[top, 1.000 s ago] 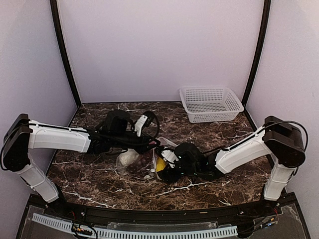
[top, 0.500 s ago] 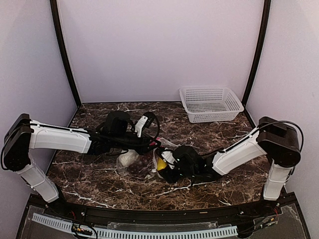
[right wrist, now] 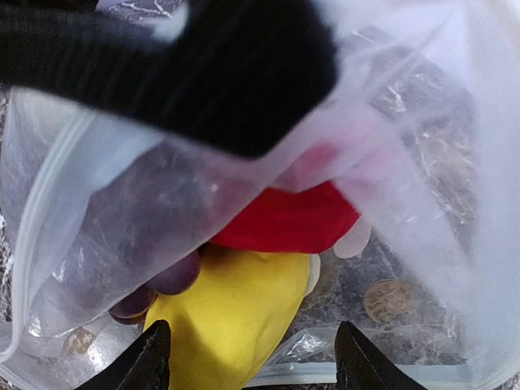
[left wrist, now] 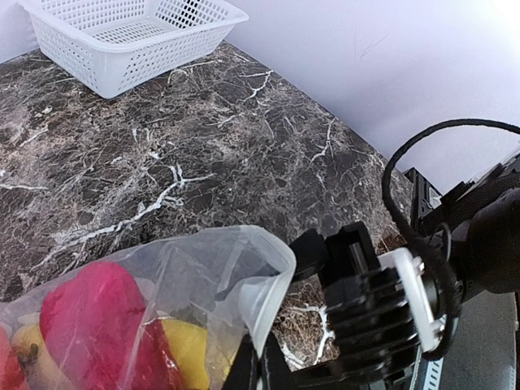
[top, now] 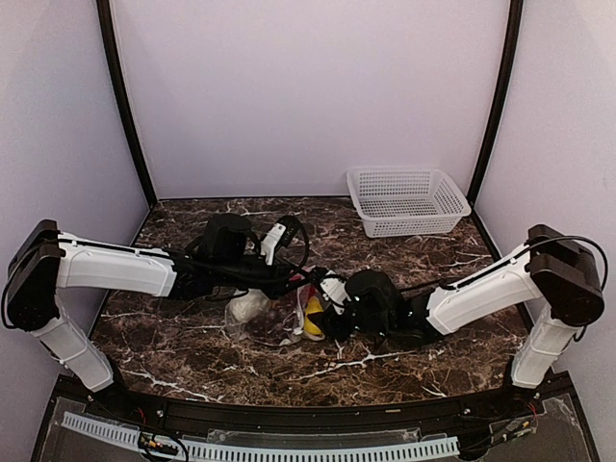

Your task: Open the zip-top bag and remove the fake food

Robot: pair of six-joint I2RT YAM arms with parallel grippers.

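The clear zip-top bag lies mid-table, its mouth facing right. My left gripper is shut on the bag's upper rim and holds it lifted; its fingertips pinch the plastic. Fake food shows through the bag: a red piece, a yellow lemon, purple grapes and a white piece. My right gripper reaches into the bag mouth, jaws apart around the lemon. The lemon rests against its left finger, with a gap to the right finger.
A white lattice basket stands at the back right, and shows in the left wrist view as the basket at the top left. Dark marble tabletop surrounds the bag. Both arms meet over the table's middle.
My right gripper's jaws have narrowed around the lemon, and the arm has shifted slightly right and up. The left gripper keeps its hold on the bag rim.
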